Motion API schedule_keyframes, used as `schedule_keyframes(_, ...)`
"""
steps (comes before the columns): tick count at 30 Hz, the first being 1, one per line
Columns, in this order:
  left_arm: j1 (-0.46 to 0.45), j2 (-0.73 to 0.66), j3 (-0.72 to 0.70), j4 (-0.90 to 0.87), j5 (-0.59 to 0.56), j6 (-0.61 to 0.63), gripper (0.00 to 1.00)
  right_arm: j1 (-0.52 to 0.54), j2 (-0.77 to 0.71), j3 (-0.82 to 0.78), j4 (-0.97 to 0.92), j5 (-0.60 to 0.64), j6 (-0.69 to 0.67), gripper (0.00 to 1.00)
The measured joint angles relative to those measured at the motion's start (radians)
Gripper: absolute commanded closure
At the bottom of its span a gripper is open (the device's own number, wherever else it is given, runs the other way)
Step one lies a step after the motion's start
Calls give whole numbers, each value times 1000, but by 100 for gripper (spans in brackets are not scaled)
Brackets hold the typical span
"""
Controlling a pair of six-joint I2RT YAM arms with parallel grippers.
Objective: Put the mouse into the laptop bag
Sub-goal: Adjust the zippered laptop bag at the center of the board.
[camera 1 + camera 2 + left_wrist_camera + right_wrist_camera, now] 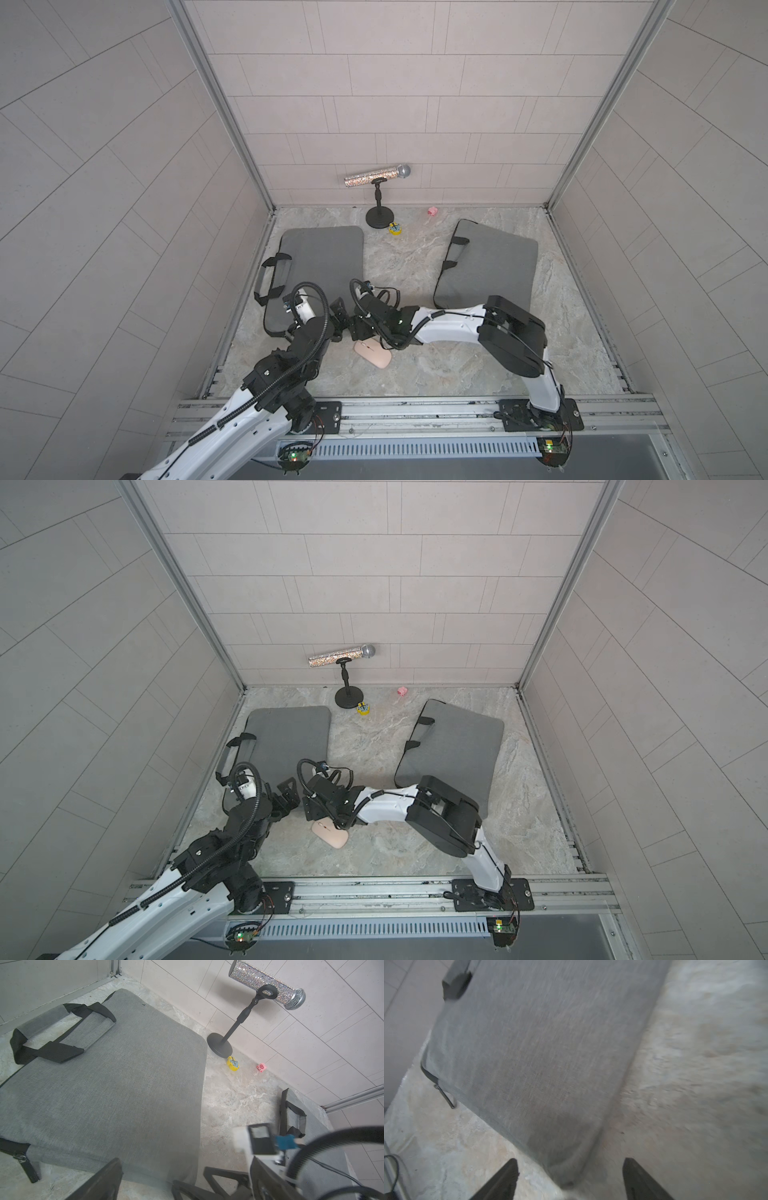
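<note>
Right gripper [570,1160] spread near laptop bag [539,1053] corner; mouse [372,353] marking perhaps logo.

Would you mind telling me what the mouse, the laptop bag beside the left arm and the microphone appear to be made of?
Mouse: probably plastic, smooth matte pink shell.
Laptop bag: grey woven fabric, weave visible; black webbing handles.
Microphone: sparkly rhinestone-like body, metal-looking mesh head.
</note>
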Motion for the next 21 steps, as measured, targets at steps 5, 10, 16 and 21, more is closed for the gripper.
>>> schedule_keyframes(5, 12, -13, 4, -1, 16, 1, 0, -17, 35, 31, -1, -33, 18, 99)
schedule_keyframes(10, 17, -35, 5, -3, 47, 4, 0, -85, -11, -55, 54, -83, 40, 100)
schedule_keyframes(16, 18, -41, 16, -12, 93, 4, 0, -237, -232, -323, 32, -114, -9, 100)
schedule_keyframes(21, 19, -31, 16, -5, 148, 2, 0, -432, -385, -460, -58, -129, -79, 94)
